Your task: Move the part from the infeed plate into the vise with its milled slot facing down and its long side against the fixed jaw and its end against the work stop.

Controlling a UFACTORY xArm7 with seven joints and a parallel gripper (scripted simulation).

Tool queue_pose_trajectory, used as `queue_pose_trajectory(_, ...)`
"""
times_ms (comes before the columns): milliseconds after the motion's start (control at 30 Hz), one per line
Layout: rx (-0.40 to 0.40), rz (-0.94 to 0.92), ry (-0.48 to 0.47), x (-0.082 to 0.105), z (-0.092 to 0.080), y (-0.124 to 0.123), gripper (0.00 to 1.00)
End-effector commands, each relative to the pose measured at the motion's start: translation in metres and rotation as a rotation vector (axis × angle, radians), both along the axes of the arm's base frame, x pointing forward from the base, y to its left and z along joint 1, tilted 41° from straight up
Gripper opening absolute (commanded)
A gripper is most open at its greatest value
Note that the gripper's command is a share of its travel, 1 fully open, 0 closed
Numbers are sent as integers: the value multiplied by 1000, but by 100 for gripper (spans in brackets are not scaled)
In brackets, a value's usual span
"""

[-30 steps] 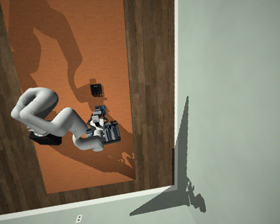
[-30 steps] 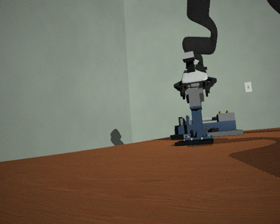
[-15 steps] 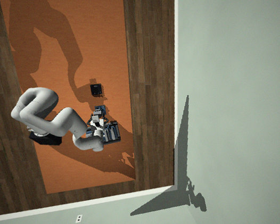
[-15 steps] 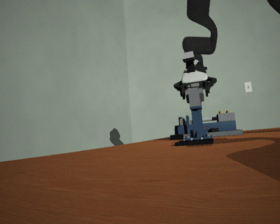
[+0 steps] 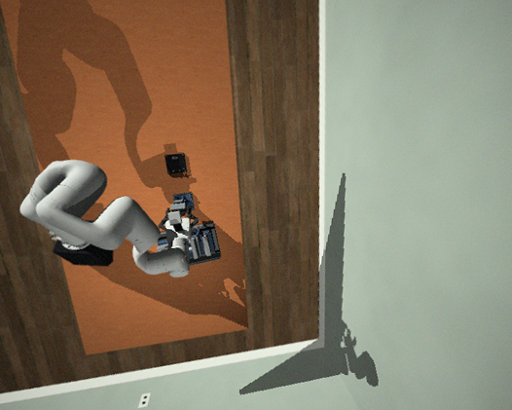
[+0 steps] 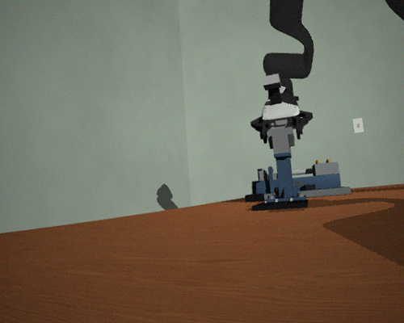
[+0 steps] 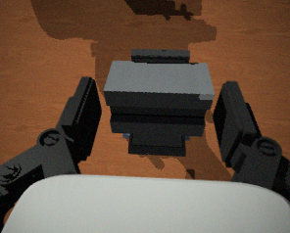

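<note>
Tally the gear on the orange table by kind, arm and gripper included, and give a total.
Arm: 1
Gripper, open: 1
Grey block: 1
Blue V-block: 1
Vise: 1
Black plate: 1
Total: 6
</note>
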State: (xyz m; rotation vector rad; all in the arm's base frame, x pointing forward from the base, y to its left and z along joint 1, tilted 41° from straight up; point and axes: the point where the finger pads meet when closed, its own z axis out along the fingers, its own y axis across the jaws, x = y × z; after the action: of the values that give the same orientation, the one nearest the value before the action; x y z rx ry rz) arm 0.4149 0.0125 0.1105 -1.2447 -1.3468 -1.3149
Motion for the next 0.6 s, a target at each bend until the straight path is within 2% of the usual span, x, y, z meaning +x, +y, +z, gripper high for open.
queue_pose_trajectory(0, -2, -3, -2, 1, 0, -2, 89)
queue_pose_trajectory(567, -7, -3, -2, 1, -2, 1, 89)
